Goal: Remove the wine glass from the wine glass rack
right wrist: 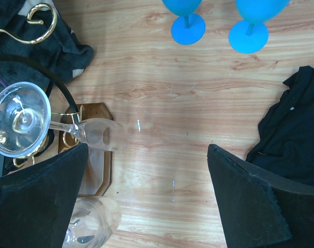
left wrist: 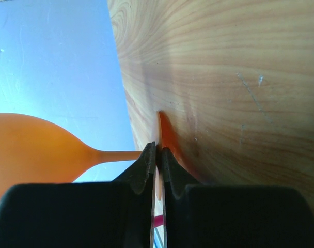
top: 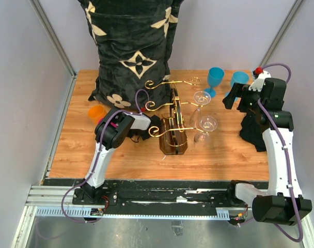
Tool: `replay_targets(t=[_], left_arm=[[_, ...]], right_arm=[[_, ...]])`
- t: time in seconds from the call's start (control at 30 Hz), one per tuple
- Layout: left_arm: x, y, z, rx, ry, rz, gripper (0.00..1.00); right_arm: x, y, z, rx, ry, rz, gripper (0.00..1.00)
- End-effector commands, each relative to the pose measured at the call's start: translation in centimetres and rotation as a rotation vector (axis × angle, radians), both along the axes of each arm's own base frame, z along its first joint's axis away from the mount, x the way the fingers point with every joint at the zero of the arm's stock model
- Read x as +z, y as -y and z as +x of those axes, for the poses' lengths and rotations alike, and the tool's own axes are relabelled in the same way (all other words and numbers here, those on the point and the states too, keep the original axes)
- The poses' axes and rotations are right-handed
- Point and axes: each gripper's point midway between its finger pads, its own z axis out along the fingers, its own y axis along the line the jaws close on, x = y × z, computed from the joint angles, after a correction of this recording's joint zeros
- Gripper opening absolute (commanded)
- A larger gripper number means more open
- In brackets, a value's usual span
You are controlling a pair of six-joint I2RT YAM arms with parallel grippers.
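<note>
The wine glass rack (top: 173,138), gold wire arms on a dark wooden body, stands mid-table; its wooden base (right wrist: 97,155) shows in the right wrist view. Two clear wine glasses (top: 202,98) (top: 207,124) hang upside down from its right arms; one (right wrist: 97,135) lies just left of my right gripper (right wrist: 146,191), which hovers open over bare wood. An orange wine glass (top: 97,112) stands left of the rack. My left gripper (left wrist: 158,155) is shut on its thin foot (left wrist: 158,132), with the orange bowl (left wrist: 33,150) off to the left.
Two blue glasses (top: 215,77) (top: 239,78) stand at the back right. A black cloth (top: 252,129) lies by the right arm. A large black patterned cushion (top: 134,46) fills the back behind the rack. A grey wall runs along the table's left edge.
</note>
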Motion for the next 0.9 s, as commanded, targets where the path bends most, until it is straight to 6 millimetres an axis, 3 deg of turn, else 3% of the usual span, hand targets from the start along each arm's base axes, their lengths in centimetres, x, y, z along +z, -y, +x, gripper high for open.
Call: replay_targets(t=[0.0,0.13,0.37,0.53,0.87], left_arm=[[-3.8,1.3,-0.4,0.028,0.029,-0.139,0.15],[-4.0,1.5,-0.2,0.023,0.025,-0.151,0.31],[-3.9,1.9,-0.1,0.023,0.023,-0.176,0.46],[-3.7,2.6,0.3,0.015,0.021,-0.231,0.63],[-3.8,4.7,0.9,-0.006,0.003,-0.366,0.81]], right_arm=[[0.2,-0.4,0.2,0.016,0.019,-0.001,0.99],[0.1,-0.4,0.2,0.02,0.016,0.001,0.99],[0.1,-0.5,0.3,0.022,0.015,0.004,0.99],[0.1,-0.5,0.3,0.022,0.017,0.002,0.99],[0.0,-0.4,0.3,0.019,0.015,0.0,0.99]])
